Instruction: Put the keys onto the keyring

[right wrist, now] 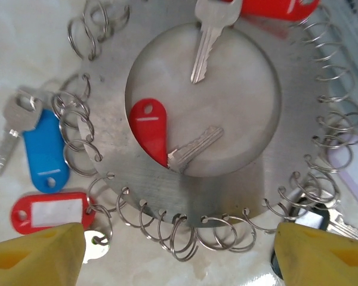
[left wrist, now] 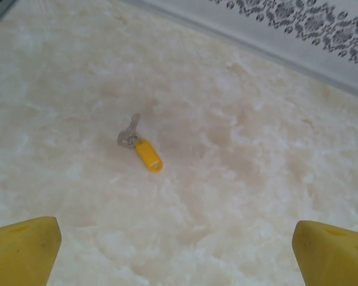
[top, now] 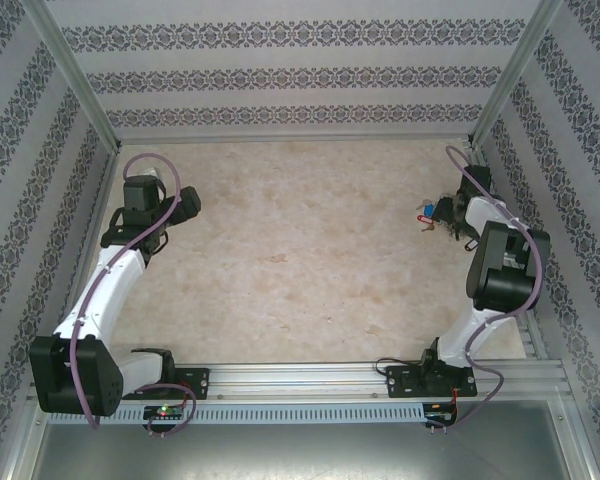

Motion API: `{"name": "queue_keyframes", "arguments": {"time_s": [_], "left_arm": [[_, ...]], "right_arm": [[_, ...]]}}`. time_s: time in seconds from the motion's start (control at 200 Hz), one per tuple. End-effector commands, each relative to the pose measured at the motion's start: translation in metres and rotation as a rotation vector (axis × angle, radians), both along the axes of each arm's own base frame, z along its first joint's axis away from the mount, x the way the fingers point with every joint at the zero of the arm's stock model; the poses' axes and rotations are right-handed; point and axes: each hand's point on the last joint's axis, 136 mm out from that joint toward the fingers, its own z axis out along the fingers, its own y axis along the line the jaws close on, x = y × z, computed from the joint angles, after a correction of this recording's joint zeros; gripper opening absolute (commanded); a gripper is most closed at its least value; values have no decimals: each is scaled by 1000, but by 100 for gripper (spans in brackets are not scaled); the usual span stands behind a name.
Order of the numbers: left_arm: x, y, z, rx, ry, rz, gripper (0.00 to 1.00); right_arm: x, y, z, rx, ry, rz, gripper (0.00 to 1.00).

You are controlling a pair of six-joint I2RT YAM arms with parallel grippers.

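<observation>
A pale marbled table sits between walls papered in patterned stripes. Seen from the left wrist, one small silver key with a yellow tag lies flat on bare tabletop, well ahead of the left gripper, whose yellow fingers are spread wide with nothing between them. Near the table's right edge, the right gripper hovers over the keyring, a flat grey metal ring fringed with small wire loops, its fingers likewise spread apart. A red tag lies inside the ring's hole and a blue tag just left of it. From above, the keyring seems half hidden beneath the arm.
</observation>
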Motion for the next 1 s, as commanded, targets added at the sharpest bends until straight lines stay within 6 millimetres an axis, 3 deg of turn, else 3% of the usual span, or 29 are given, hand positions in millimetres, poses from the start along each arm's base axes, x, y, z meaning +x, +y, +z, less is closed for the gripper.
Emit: {"name": "queue_keyframes", "arguments": {"time_s": [0.0, 0.18, 0.215, 0.255, 0.565, 0.809, 0.994], "left_arm": [[-5, 2, -2, 3, 10, 2, 100], [-7, 8, -6, 7, 23, 40, 100], [-7, 7, -6, 4, 25, 40, 100], [-7, 7, -8, -1, 31, 44, 100], [-4, 9, -15, -6, 60, 57, 100], [-5, 9, -18, -13, 67, 69, 100], [-4, 9, -22, -23, 77, 73, 100]], "right_arm": [[1, 1, -7, 28, 92, 69, 82], [6, 19, -27, 122, 161, 122, 81], [5, 23, -28, 135, 174, 131, 93], [4, 26, -27, 122, 191, 147, 98], [-14, 69, -29, 186, 306, 269, 93], [-36, 119, -22, 213, 351, 368, 92], [-50, 186, -12, 283, 359, 486, 89]]}}
